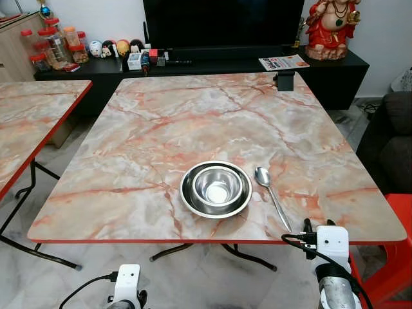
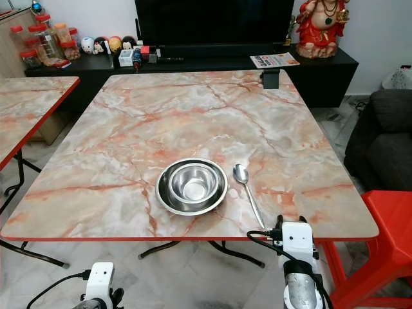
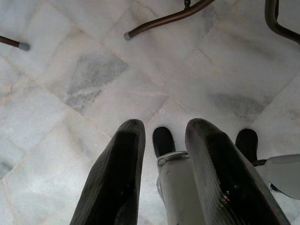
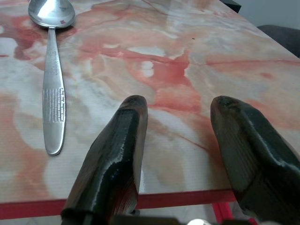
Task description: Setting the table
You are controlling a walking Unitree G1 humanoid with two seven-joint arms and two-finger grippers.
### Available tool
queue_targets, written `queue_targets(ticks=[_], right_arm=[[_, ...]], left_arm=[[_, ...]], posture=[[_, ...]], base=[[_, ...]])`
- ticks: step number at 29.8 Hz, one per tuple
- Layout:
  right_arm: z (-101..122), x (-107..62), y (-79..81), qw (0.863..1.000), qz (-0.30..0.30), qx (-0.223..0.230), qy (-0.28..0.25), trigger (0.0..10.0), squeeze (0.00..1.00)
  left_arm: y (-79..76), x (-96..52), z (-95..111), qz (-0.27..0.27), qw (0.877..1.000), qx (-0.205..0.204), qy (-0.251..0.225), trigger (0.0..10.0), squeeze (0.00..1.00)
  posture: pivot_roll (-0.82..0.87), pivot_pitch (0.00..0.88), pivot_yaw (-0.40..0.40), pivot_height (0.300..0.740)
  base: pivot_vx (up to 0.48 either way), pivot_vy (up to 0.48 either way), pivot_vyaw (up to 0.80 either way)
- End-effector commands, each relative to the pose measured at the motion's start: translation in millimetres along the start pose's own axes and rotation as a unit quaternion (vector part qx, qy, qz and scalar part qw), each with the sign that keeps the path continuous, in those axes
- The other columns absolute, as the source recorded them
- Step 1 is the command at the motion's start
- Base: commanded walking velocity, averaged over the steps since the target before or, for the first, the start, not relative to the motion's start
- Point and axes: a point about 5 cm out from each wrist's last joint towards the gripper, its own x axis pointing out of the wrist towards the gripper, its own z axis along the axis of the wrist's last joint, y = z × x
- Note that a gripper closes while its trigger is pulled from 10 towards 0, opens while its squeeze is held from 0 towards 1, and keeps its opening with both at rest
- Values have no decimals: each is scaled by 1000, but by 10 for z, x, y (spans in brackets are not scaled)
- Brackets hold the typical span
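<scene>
Marble-patterned pink and orange tabletop [image 1: 161, 129] with a red edge is spreading across the head views, and a black TV cabinet [image 1: 335, 71] is running along the far wall behind it. Near the front edge a round steel plate [image 1: 187, 193] is sitting with a smaller steel bowl [image 1: 217, 185] nested inside it. Just beside the plate, on the robot's right, a long steel spoon [image 1: 270, 193] is lying flat, bowl end away from the robot, handle reaching toward the table edge. A second marble table [image 1: 32, 122] is standing off to the left, and a red plastic stool [image 1: 393, 251] is showing at the right.

Over to the left wrist view: the left gripper [image 3: 164, 140] is hanging low over a pale marble floor [image 3: 70, 84], its two black fingers held a little apart with nothing between them. Thin metal table legs [image 3: 164, 18] are crossing the floor beyond the fingertips.

Now the right wrist view: the right gripper [image 4: 178, 110] is hovering at the red table edge, fingers spread wide and empty. The spoon [image 4: 53, 89] is lying on the tabletop just outside one finger, not touching it, its handle tip level with the fingertips and its bowl well beyond them.
</scene>
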Motion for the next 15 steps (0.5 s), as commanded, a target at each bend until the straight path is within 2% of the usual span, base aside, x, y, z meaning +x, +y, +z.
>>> queue_targets(ticks=[1,15], right_arm=[[13,16,71,1000,16,7,0,10000,0],[149,81,202,998,55,20,-20,10000,0]], left_arm=[[24,-3,-8,-1,1000,3,4,10000,0],[13,0,-3,-2,1000,2,4,10000,0]], posture=[[-127,0,48,740],[-128,0,42,740]], base=[[0,0,0],[0,0,0]])
